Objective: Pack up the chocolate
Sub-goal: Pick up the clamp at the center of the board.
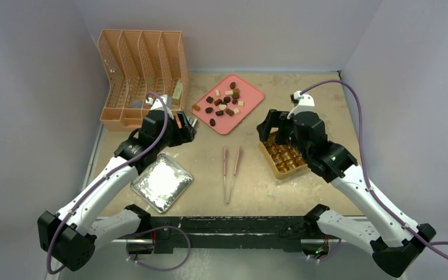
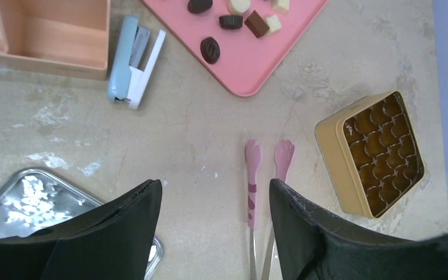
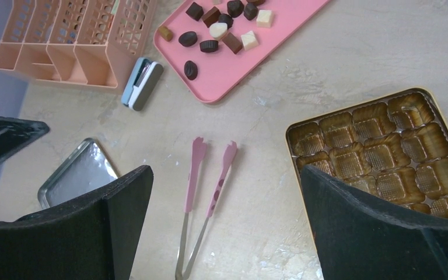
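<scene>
The chocolate lies as several small dark, reddish and cream pieces on a pink tray at the back middle, also seen from the left wrist as chocolate and from the right wrist as chocolate. The gold gridded box sits right of centre, its cells holding no pieces. My left gripper hovers left of the tray, open over bare table. My right gripper hangs beside the box, open. Neither holds anything.
Pink-handled tongs lie on the table between the arms. A shiny metal tray sits front left. An orange file organiser stands at the back left, with a pale blue stapler just in front of it.
</scene>
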`<state>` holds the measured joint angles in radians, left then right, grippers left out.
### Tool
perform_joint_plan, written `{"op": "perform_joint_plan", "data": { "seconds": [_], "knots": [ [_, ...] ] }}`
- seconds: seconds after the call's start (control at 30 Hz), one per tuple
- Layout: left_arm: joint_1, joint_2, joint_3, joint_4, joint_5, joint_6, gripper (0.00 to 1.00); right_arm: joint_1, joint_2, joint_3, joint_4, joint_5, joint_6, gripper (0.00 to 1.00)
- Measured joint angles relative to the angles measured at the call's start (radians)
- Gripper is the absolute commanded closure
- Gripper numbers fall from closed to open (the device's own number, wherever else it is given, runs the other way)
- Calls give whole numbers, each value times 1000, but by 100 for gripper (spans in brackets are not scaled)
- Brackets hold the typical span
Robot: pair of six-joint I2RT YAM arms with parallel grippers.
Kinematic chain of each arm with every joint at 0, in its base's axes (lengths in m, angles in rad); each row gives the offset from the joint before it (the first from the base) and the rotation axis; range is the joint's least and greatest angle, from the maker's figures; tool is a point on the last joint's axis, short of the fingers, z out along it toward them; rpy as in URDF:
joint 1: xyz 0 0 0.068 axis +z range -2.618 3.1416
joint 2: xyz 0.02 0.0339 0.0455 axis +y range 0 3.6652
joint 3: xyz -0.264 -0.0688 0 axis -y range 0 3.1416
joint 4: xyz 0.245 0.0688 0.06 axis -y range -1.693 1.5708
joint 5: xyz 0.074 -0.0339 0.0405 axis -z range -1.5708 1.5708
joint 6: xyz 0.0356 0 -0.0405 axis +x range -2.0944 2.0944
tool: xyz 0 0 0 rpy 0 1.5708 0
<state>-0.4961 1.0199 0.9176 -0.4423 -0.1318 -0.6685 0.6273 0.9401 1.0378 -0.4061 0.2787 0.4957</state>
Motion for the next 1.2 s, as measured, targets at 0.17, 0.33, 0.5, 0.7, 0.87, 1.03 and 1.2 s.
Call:
{"op": "perform_joint_plan", "data": {
  "seconds": [0.17,0.33,0.5,0.7,0.87,1.03,1.2],
  "knots": [
    [-86,98,-18,22,-42,-55,47,0,-18,-9,2,10,0,1],
    [-269,261,-14,47,-148,-110,59,0,-24,-21,-1,18,-1,1],
    [-436,435,23,64,-236,-153,68,0,-14,-21,-10,19,-3,1],
    [-494,537,70,88,-303,-171,70,0,1,-21,-23,19,-6,1],
    [-492,599,87,109,-319,-177,70,0,-3,-22,-23,20,-11,1],
    [-493,682,132,109,-328,-175,82,0,-26,-36,-22,20,-24,1],
    [-492,693,142,101,-360,-130,95,0,-51,-44,-23,19,-39,1]
  ]
}}
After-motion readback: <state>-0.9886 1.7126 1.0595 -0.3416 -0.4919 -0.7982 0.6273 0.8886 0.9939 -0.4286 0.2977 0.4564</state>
